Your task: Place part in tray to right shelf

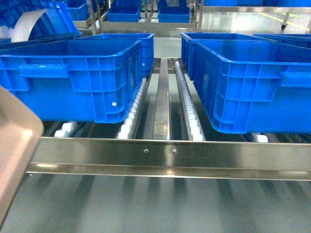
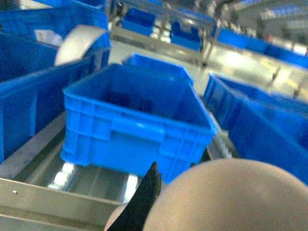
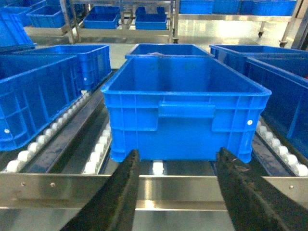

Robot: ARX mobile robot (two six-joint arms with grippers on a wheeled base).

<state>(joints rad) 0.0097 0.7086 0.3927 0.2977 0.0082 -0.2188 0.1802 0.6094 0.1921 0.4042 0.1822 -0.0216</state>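
Beige-pink plastic fills the lower left corner of the head view: the tray (image 1: 14, 150) pokes in from the frame edge, its rounded corner just over the steel front rail of the right shelf (image 1: 170, 155). In the left wrist view the same tray (image 2: 231, 197) swells across the bottom right, with one black finger (image 2: 147, 197) of the left gripper against its near edge; the other finger is hidden, so whether it pinches the tray cannot be told. The part shows in none of the views.

At the bottom of the right wrist view, the right gripper (image 3: 175, 192) has its two dark fingers spread wide with nothing between them, held low before the rail.

On the shelf's white roller lanes stand two large blue crates, the left crate (image 1: 73, 77) at the upper left of the head view and the right crate (image 1: 252, 82) at the upper right, with a bare centre lane between them. The right crate's interior, seen in the right wrist view, looks bare. The left crate's floor is dark and blurred; its contents cannot be told.
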